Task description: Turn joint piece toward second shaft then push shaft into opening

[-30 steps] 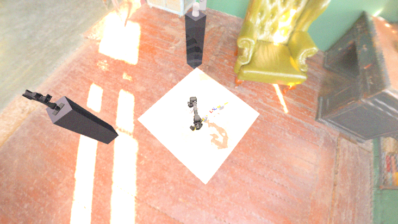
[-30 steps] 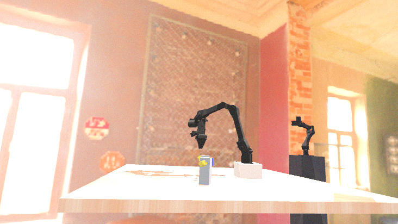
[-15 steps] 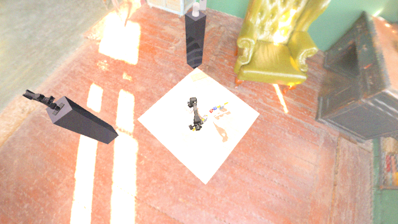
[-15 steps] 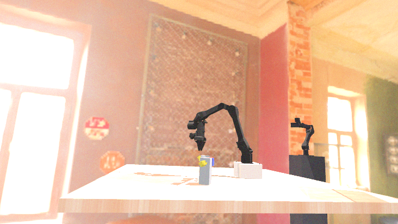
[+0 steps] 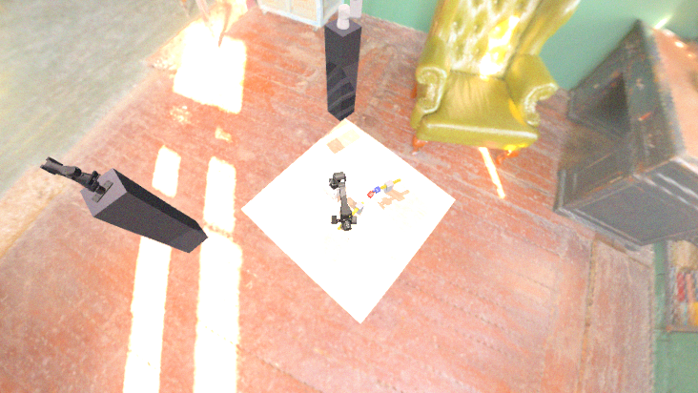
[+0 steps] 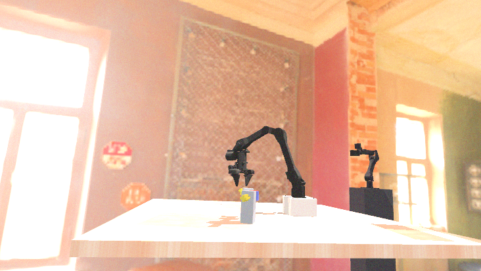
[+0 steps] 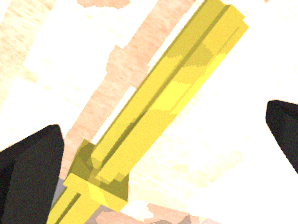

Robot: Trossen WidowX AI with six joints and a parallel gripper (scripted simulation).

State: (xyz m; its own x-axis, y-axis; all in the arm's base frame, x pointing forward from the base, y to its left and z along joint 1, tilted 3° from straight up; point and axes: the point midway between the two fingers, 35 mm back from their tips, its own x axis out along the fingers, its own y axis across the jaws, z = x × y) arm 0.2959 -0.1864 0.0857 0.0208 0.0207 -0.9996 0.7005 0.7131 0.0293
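The second shaft, yellow [image 7: 165, 100] [image 5: 355, 212], runs diagonally through the wrist view with a square collar [image 7: 102, 192] on it. Its grey block [image 5: 360, 209] stands beside the arm in the top view. My gripper [image 7: 167, 122] [image 6: 242, 185] is open and empty, pointing down above this shaft, one finger on each side with gaps. The first shaft [image 5: 398, 180] [image 6: 244, 197] is fixed in a grey block [image 5: 389, 185] [image 6: 248, 212]. Its end carries a blue hinge part [image 5: 377, 189] [image 6: 257, 195] and the red joint piece [image 5: 370, 194]. Which way the joint's opening points is too small to tell.
My arm's white base [image 6: 303, 206] stands on the white table [image 5: 359, 287] [image 6: 188, 248]. Dark pedestals [image 5: 146, 215] [image 5: 341, 68] [image 6: 371, 202] with other equipment on top stand beyond its edges.
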